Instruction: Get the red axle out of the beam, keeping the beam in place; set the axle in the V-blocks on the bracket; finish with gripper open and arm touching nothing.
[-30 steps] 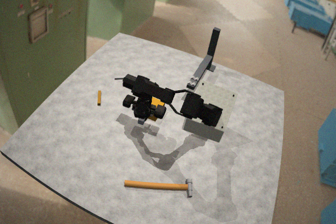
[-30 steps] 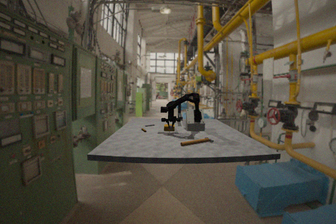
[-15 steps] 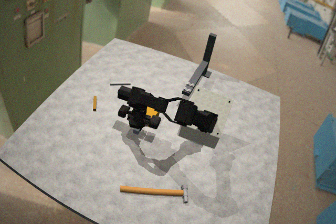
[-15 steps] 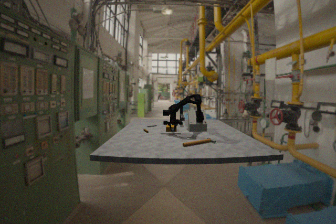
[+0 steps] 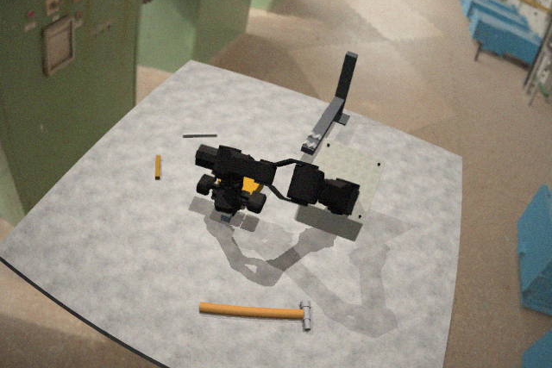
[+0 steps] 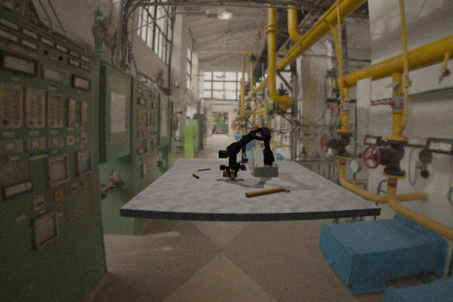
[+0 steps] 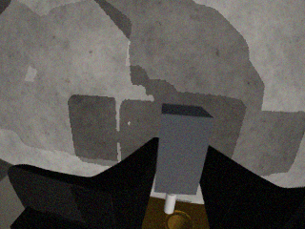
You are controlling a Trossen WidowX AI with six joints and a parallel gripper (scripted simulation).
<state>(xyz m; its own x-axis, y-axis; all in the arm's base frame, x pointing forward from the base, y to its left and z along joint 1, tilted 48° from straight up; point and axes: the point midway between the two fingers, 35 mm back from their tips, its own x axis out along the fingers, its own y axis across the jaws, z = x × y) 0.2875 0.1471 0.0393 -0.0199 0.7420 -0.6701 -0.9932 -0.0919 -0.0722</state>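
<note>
The tool (image 5: pixel 227 208) (image 6: pixel 232 176) (image 7: pixel 177 145) is clamped on a grey rectangular block (image 5: pixel 226 217) (image 7: pixel 183 157), which is held between its two black fingers. In the wrist view, a short white pin (image 7: pixel 170 203) is seen at the block's near end, close to a round brass-coloured part (image 7: pixel 178 220) on a yellow body (image 5: pixel 251 184) (image 6: pixel 227 173) (image 7: pixel 152 219). The yellow body is partly hidden beneath the arm (image 5: pixel 249 168) (image 6: pixel 243 141); whether it is touched by the pin cannot be told.

The red axle cannot be made out in any view, and whether it lies within the yellow body cannot be told. The bracket (image 5: pixel 327 121) is seen beside a pale box (image 5: pixel 372 177) (image 6: pixel 265 172), with notched silvery V-blocks (image 5: pixel 313 139) at its near end and a dark post rising at the other. No axle is seen in their notches.

Farther out on the worktop (image 5: pixel 134 239) (image 6: pixel 204 201), a small yellow bar (image 5: pixel 158 166) (image 6: pixel 195 175) and a thin dark rod (image 5: pixel 199 135) (image 6: pixel 203 170) are laid apart. A wooden-handled hammer (image 5: pixel 252 311) (image 6: pixel 265 192) is laid nearer the front edge.
</note>
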